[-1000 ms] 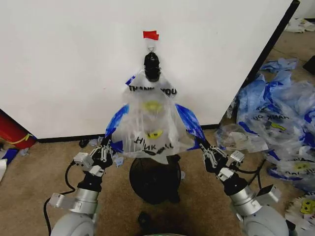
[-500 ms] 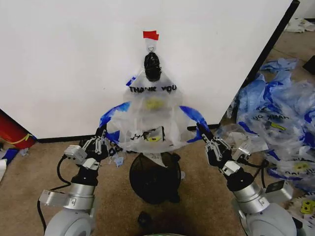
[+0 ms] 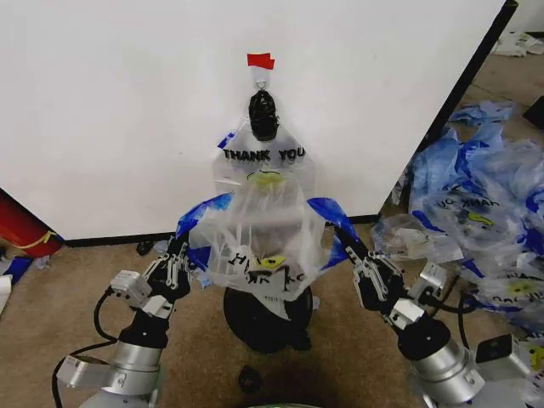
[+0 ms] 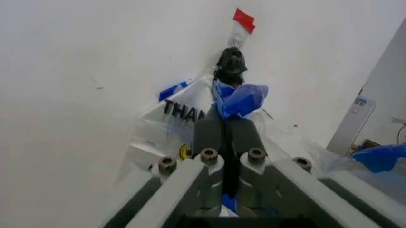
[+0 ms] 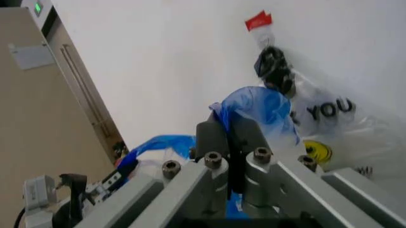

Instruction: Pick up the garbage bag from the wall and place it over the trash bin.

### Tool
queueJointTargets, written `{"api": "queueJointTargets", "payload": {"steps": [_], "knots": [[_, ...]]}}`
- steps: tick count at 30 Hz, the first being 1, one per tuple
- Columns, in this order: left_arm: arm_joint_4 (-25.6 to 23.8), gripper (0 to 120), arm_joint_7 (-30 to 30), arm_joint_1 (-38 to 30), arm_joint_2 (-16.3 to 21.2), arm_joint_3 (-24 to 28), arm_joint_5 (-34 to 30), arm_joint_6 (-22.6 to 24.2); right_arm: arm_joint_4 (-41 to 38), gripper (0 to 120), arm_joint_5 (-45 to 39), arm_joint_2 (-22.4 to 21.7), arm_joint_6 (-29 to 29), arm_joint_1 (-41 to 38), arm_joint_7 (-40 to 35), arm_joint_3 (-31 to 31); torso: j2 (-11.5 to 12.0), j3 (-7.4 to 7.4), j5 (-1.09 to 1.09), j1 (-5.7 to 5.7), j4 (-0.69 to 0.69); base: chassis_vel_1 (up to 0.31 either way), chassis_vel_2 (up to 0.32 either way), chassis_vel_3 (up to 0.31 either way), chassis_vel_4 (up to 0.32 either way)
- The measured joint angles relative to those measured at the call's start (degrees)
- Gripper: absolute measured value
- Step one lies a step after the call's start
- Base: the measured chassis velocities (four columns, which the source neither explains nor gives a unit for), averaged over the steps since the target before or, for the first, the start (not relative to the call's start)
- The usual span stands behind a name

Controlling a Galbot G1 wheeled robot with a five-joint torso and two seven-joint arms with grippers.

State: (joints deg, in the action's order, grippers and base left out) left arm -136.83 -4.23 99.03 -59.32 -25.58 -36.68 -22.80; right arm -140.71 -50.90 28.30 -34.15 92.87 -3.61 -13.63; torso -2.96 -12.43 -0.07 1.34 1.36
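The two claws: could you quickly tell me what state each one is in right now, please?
Left claw: closed on the garbage bag's left blue handle.
Right claw: closed on the bag's right blue handle.

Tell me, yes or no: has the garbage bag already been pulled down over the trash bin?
No. In the head view the garbage bag hangs stretched open above the trash bin, whose rim stays uncovered.

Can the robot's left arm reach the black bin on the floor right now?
Probably, but not freely: the left claw is shut on the garbage bag, which hangs between it and the trash bin.
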Motion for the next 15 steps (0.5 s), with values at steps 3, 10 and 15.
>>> {"api": "queueJointTargets", "payload": {"steps": [3,10,15], "knots": [[1.0,0,0.1,0.5,0.0,0.2,0.8,-0.7,0.5,0,1.4,0.9,-0.2,0.4,0.1,2.3,0.0,0.0,0.0,0.0,0.0,0.0,0.0,0.0,0.0],[4.6,0,0.1,-0.1,-0.5,0.8,1.6,-1.7,3.0,0,3.4,2.6,-0.1,-4.5,-0.5,10.3,0.0,0.0,0.01,0.0,-0.01,0.0,0.0,0.0,0.0],[6.2,0,0.1,-0.4,-0.7,0.8,1.7,-2.1,3.9,0,3.8,3.1,0.2,-7.1,-1.2,14.6,0.0,0.0,0.0,0.0,-0.01,0.0,0.0,0.0,0.0]]}}
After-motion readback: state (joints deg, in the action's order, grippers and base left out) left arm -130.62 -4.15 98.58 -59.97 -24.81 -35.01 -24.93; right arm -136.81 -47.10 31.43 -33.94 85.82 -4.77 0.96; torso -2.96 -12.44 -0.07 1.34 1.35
